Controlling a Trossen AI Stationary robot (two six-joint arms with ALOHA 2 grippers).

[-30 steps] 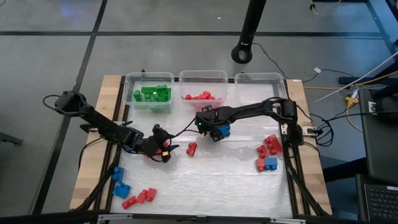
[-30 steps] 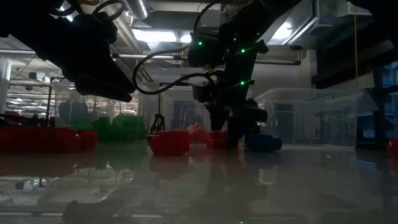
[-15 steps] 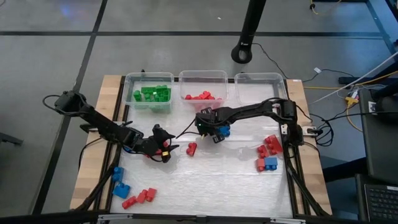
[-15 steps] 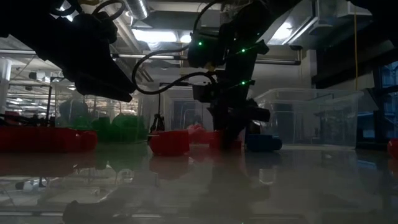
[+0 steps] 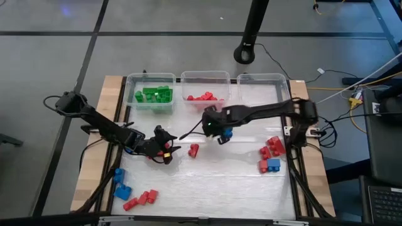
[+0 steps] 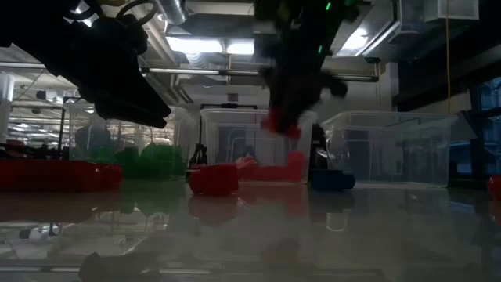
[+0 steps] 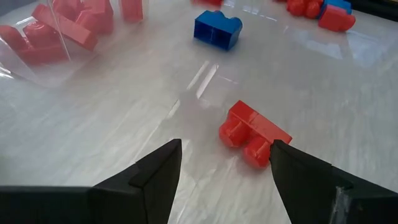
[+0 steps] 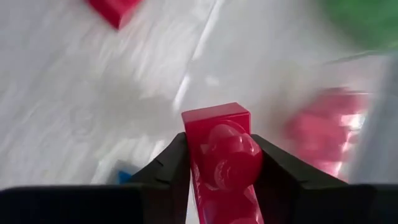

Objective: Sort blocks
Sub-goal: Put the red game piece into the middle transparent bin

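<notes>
Red brick (image 8: 222, 155) pinched between the right gripper's (image 8: 221, 180) two dark fingers, jaws drawn in tight on its flanks, long axis running out forward along the fingers, studs facing the wrist camera. Lifted clear of the table (image 5: 213, 179) — in the low view hanging above the tabletop, in front of the clear bins. Red bin (image 5: 205, 90) lying just beyond the gripper on the far side, middle of the row of three, between green bin (image 5: 151, 94) and an apparently empty bin (image 5: 264, 86); judged next move a short carry that way, right arm plainly the nearer. Blue brick (image 5: 227, 132) on the table just beside the gripper. Left gripper (image 7: 221, 165) low over the table, jaws apart and holding nothing, another red brick (image 7: 252, 132) lying just ahead between the fingertips. Further bricks scattered — red and blue at the near-left corner (image 5: 130, 194) and by the right edge (image 5: 271, 157). Glossy white surface with wooden borders; grey floor, cables and a dark stand base (image 5: 245, 53) beyond.
</notes>
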